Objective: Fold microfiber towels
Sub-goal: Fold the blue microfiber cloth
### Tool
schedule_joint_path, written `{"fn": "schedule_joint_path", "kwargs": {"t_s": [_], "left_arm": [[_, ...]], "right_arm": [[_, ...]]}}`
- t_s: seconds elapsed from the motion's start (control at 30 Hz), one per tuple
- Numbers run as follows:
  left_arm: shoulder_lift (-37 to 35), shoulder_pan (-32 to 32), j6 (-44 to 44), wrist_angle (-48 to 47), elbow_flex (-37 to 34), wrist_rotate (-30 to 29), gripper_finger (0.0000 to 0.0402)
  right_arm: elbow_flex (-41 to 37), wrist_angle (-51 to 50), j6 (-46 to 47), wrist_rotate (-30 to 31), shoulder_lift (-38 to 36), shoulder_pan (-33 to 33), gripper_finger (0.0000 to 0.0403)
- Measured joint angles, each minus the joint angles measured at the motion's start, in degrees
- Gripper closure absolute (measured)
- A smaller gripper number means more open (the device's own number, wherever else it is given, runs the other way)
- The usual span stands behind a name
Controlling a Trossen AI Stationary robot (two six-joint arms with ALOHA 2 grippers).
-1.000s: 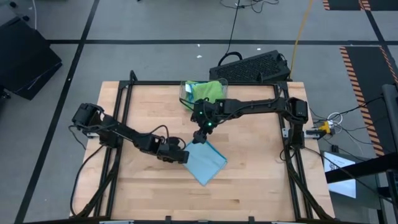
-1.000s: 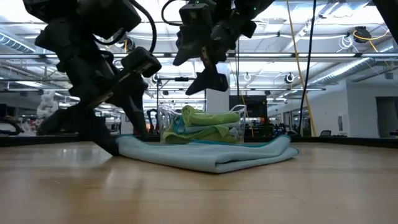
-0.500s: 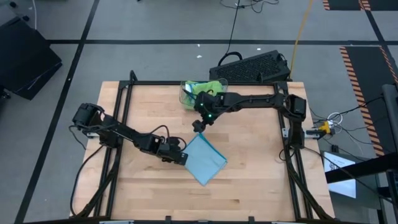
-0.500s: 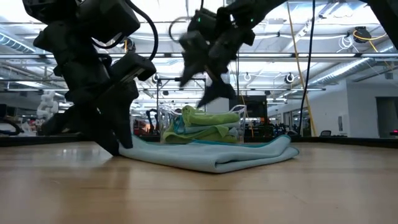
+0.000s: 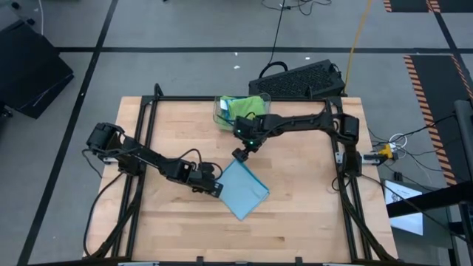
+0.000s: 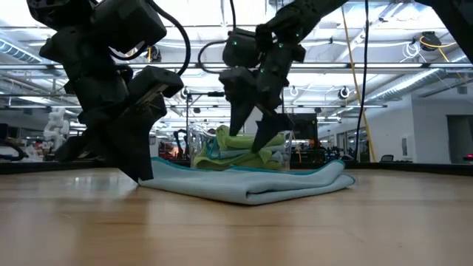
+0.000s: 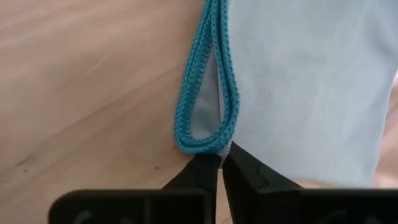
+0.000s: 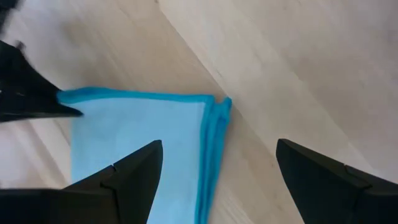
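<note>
— Where's the towel they're working on?

— The light blue towel (image 5: pixel 244 191) lies folded on the wooden worktop (image 5: pixel 295 222), near the middle, turned so one corner points toward the front edge. From table height it is a low, flat bundle with a rounded fold on one side.

— And the left arm?

— The left gripper (image 5: pixel 214 188) is down at the worktop, right at the towel's corner on its own side. Looking past its fingers, the jaws are pinched together with their tips touching the darker blue stitched hem (image 7: pixel 205 99), where the doubled edge forms a loop. Whether any cloth is caught between the tips, I cannot tell.

— The right one?

— The right gripper (image 5: pixel 241 154) hangs above the worktop just behind the towel's rear corner, clear of the cloth. Its jaws are spread wide with nothing between them; its own camera looks down between the two fingers (image 8: pixel 130 177) at that corner.

— The other towels?

— A clear plastic bin (image 5: pixel 222 109) sits toward the back of the worktop, with lime green towels (image 5: pixel 246 107) piled on top and a bit of blue beneath them. The right arm reaches across just in front of it.

— Anything off the worktop?

— A black case with a handle lies on the floor behind.
</note>
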Motion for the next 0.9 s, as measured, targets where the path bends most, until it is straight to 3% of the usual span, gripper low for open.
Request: {"fn": "schedule_joint_path", "kwargs": {"t_s": [0.5,0.77,0.9], "left_arm": [[0.0,0.0,7.6,0.4,0.0,0.1,0.0396],[0.0,0.0,8.0,0.5,0.0,0.3,0.0394],[0.0,0.0,8.7,0.6,0.0,0.4,0.0391]], "right_arm": [[-10.8,15.9,5.1,-0.1,0.1,-0.1,0.0098],[-11.4,18.6,4.3,4.6,0.1,1.6,0.0101],[-11.4,20.3,4.6,4.5,0.9,2.4,0.0122]]}}
